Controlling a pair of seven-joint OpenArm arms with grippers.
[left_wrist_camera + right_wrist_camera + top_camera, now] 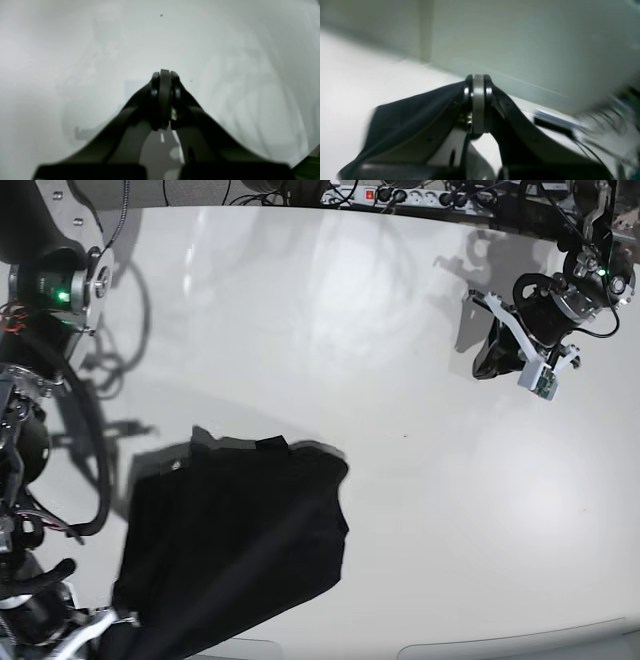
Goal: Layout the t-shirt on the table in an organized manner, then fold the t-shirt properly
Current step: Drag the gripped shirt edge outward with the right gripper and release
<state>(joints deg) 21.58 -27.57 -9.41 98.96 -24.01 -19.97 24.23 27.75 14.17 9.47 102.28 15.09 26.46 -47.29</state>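
Note:
The black t-shirt (240, 530) lies bunched at the near left of the white table (420, 480), its lower left corner raised and blurred. In the right wrist view the black fabric (407, 117) runs up to my right gripper (478, 80), which is shut on the shirt's edge. My left gripper (165, 75) is shut with nothing in it and hovers over bare tabletop (75, 50). In the base view that left gripper (490, 355) hangs at the far right, well away from the shirt.
A power strip with cables (400, 195) lies along the table's far edge. The table's curved front edge (500, 645) runs just below the shirt. In the right wrist view, blurred cables (595, 125) and a pale wall (520, 37) stand beyond the table.

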